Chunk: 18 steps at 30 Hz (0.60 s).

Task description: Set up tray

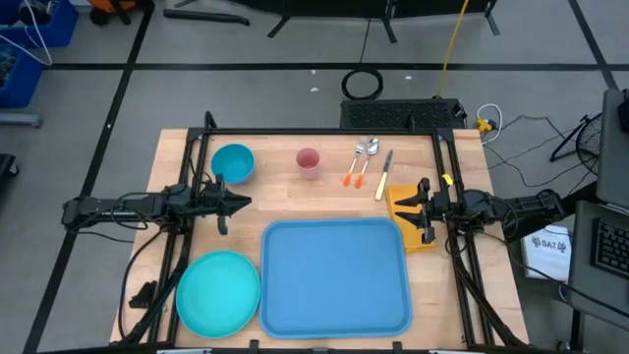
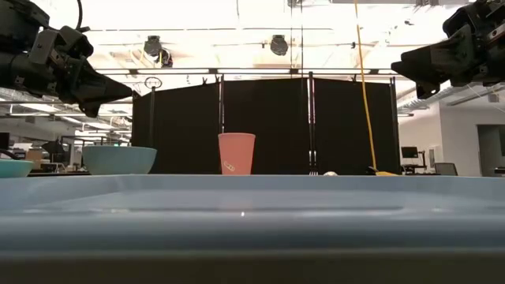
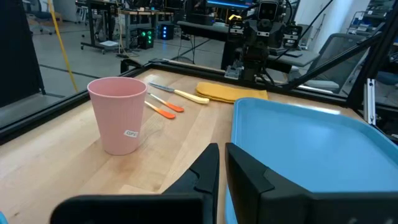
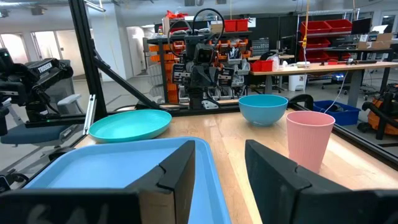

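A large light-blue tray (image 1: 334,277) lies flat at the near middle of a pale wooden table (image 1: 285,202), and nothing has been placed on it, so the setting-up looks barely begun. It is smooth plastic, rectangular with rounded corners and a low raised rim.

Everything that might go on it sits around it. A round teal plate (image 1: 217,292), shallow and glossy, lies just beside the tray's left edge. Toward the far side are a teal bowl (image 1: 233,162) and a pink cup (image 1: 309,162) with ribbed sides and a small sticker. To the right of the cup lie two orange-handled utensils (image 1: 355,167) and a knife (image 1: 383,174) with a cream handle. A yellow cloth (image 1: 403,202), soft and folded, rests near the tray's far right corner.

The left gripper (image 1: 239,203) hangs above the table between the bowl and the plate, its fingers nearly together and empty. The right gripper (image 1: 397,205) hovers over the yellow cloth, fingers partly open, holding nothing.

Every item seems left to move.
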Each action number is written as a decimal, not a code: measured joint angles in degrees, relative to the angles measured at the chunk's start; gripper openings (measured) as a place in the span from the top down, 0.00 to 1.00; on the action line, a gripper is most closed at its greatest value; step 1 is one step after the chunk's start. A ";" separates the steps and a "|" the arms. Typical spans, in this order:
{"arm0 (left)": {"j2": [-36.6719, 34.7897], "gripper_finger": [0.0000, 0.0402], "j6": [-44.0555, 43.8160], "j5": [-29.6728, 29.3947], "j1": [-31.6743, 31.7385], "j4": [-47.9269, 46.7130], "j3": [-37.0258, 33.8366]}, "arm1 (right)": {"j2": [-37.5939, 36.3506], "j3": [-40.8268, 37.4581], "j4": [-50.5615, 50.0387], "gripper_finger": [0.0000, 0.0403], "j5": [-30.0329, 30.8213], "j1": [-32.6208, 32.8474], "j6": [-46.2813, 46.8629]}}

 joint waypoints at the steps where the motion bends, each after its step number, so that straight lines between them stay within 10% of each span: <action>1: 0.00 0.93 0.00 0.00 0.00 -0.02 0.00 | 0.01 0.00 -0.01 0.68 0.00 0.02 0.01; 18: 0.00 0.93 -0.02 -0.73 0.00 5.06 0.00 | -0.02 0.00 3.15 0.68 0.13 0.00 -9.12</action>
